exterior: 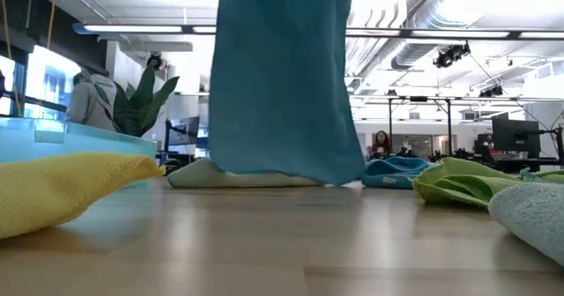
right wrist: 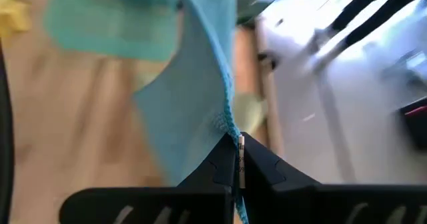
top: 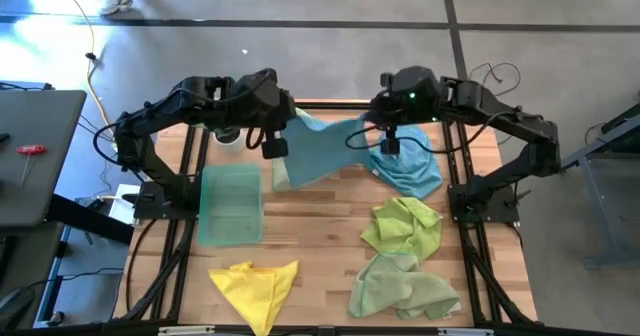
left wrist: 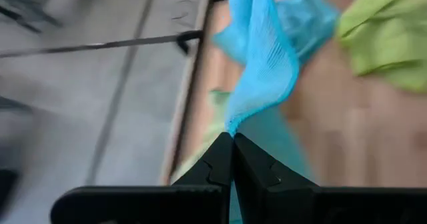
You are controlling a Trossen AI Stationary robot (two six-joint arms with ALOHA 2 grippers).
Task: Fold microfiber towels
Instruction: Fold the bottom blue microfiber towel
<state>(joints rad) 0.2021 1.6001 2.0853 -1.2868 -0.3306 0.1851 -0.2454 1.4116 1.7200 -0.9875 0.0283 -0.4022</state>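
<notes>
— Wooden desk (top: 320, 211) on a grey tiled floor, open hall with ceiling lights behind.

— And the lifted cloth?

— Teal towel (top: 322, 148) hung in the air over the far half of the desk, stretched by two corners. Long axis side to side between the arms, lower edge drooping to just above the wood.

— Pincers?

— Left pincer (left wrist: 233, 139) fully closed, pinching one corner of the teal towel. Right pincer (right wrist: 238, 143) fully closed on the opposite corner.

— Other cloths, counted?

— One sky-blue towel (top: 412, 166) crumpled just right of the teal towel. Two pale green towels (top: 402, 258) bunched nearer than the teal towel, on the right. One yellow towel (top: 256, 281) nearer than the teal towel, on the left. One clear teal-tinted bin (top: 231, 205) just left of and below the teal towel. One potted plant (exterior: 141, 102) beyond that bin.
</notes>
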